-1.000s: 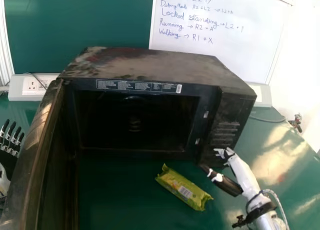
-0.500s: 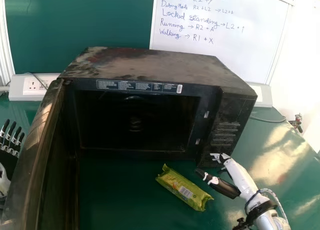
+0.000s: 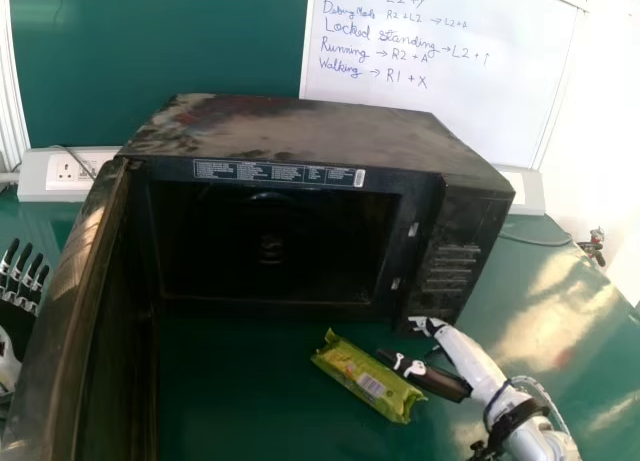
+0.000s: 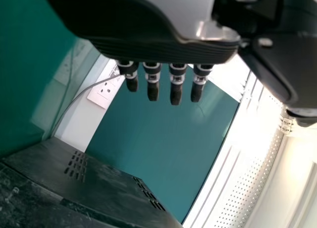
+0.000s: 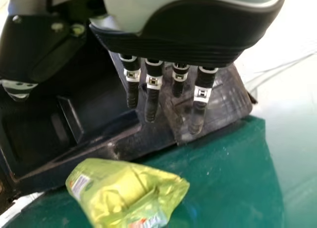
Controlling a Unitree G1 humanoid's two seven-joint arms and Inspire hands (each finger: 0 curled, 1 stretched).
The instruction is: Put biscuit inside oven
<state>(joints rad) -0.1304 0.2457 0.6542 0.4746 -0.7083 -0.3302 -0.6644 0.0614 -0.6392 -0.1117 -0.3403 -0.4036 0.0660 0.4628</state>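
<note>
- The green surface (image 3: 235,396) carried everything I was working with, and the job was only partly along: biscuit outside, nothing gripped.
- On it sat the black oven (image 3: 300,131), its front facing me. That much was ready, since the door (image 3: 65,301) stood wide open on the left and the cavity (image 3: 270,276) was exposed.
- My right arm (image 3: 525,421) slanted in from the lower right corner of the head view, angled forward and inward toward the oven's front, below the control panel (image 3: 447,271).
- At its end the right hand (image 3: 468,356) was low beside the packet, its fingers (image 5: 153,89) nearly straight and slightly spread, with the thumb held well away from them. They were clamped on nothing.
- My left hand (image 3: 20,286) was idle beyond the door, at the head view's left edge, fingers extended and a little apart.
- The biscuit packet (image 3: 350,369) lay slantwise on the surface in front of the oven. Grasping, lifting and carrying it in were all left to do, I judged.
- Smallest of all, the thumb's tip (image 3: 386,356) was right at the packet's edge; whether it touched, I could not tell.
</note>
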